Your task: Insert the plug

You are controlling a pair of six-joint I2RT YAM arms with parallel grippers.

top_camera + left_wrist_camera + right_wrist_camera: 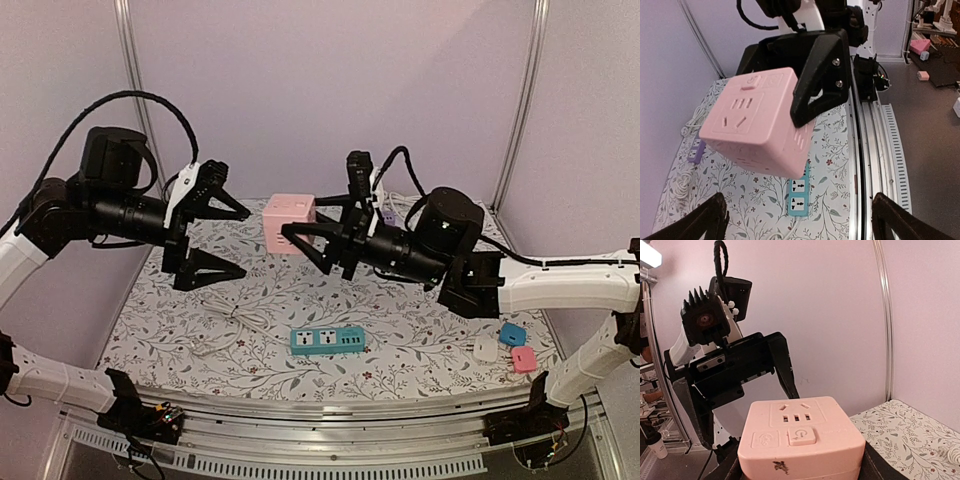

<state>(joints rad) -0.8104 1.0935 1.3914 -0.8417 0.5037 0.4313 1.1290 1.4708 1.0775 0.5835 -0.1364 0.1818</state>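
Rail (330,420): runs along the near table edge, with both arm bases bolted to it.
Pink adapter (524,359): near right corner of the cloth (420,310), with a white adapter (485,348) and a blue adapter (512,333) just beside it.
Blue strip (327,340): lies flat on the cloth, mid-table, toward the near edge.
Cord (228,322): white, loosely coiled on the cloth left of the blue strip and untouched. Its plug end is too small to make out.
Left gripper (245,243): released, with the jaws spread wide and nothing between them. It is raised over the left of the table and points right at the cube. The fingertips (705,220) stop short of it.
Right gripper (300,218): grasping the cube, one black finger (820,75) on either side. It reaches in from the right.
Cube (289,223): pink socket block, held aloft above the cloth near the middle of the table. It sits between the two grippers. Socket holes and a button show on its faces.
Purple strip (388,213): at the far edge of the cloth, behind the right gripper and partly hidden by it.
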